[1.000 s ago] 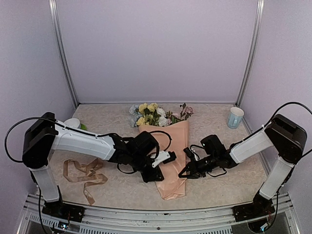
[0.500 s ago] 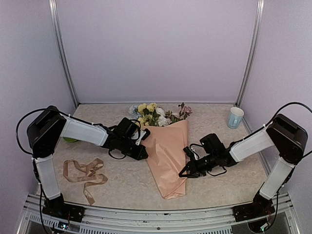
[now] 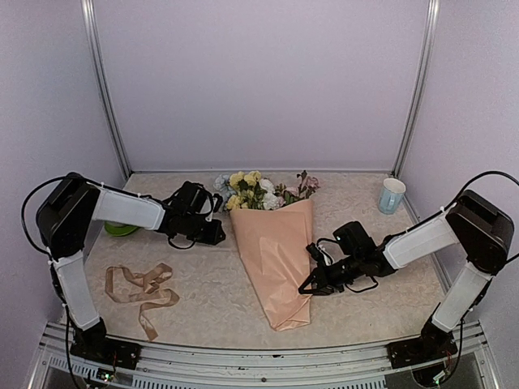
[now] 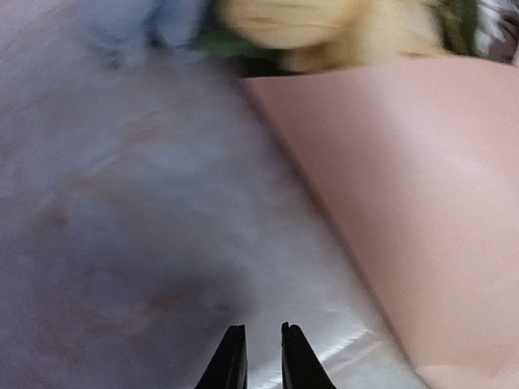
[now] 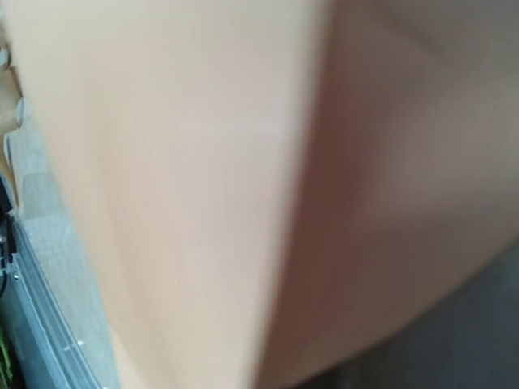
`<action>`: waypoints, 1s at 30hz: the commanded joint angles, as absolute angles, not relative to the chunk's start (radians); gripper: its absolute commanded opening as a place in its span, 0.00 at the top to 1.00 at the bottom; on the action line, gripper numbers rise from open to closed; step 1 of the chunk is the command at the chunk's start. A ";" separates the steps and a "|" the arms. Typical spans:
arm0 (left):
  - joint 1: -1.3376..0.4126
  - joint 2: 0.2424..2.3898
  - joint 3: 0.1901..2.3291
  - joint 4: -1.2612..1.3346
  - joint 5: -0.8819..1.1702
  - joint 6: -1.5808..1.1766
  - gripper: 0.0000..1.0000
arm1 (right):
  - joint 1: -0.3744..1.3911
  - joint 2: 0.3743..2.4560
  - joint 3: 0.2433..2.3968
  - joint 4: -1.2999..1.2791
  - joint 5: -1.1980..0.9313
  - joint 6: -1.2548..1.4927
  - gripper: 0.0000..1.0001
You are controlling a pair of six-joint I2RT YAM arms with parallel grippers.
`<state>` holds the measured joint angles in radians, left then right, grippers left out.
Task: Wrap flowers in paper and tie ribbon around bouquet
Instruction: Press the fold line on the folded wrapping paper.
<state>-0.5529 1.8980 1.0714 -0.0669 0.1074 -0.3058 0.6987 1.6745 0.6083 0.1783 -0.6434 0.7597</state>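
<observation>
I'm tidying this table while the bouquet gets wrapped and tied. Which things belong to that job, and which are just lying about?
For the job:
flowers
paper
ribbon

Lying about:
pale blue cup
green object, partly hidden

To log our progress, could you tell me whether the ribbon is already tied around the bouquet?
No, the ribbon lies loose on the table, well left of the bouquet.

Soft, even light fills the overhead view, with faint short shadows. Both wrist views are blurred: the flowers (image 4: pixel 324 24) smear, the table (image 4: pixel 122 243) shows glare (bottom edge), the paper (image 5: pixel 162 162) looms unfocused.
</observation>
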 commanded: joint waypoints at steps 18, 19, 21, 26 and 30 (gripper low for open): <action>-0.559 2.077 1.276 -0.064 0.138 -0.300 0.85 | 0.706 1.651 0.577 0.171 -0.633 0.760 1.00; -0.549 2.085 1.281 -0.069 0.123 -0.305 0.84 | 0.706 1.650 0.575 0.173 -0.635 0.761 1.00; -0.524 2.099 1.290 -0.092 0.085 -0.310 0.84 | 0.706 1.646 0.575 0.174 -0.638 0.762 1.00; -0.472 2.050 1.276 -0.129 0.044 -0.310 0.84 | 0.706 1.630 0.578 0.167 -0.636 0.767 1.00; -0.484 1.840 1.198 -0.179 0.006 -0.314 0.71 | 0.706 1.626 0.603 0.122 -0.611 0.753 1.00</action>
<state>-0.4770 2.0426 1.2537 -0.1001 0.0620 -0.3035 0.6987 1.6516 0.5911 0.1783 -0.6376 0.7609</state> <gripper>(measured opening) 0.220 0.006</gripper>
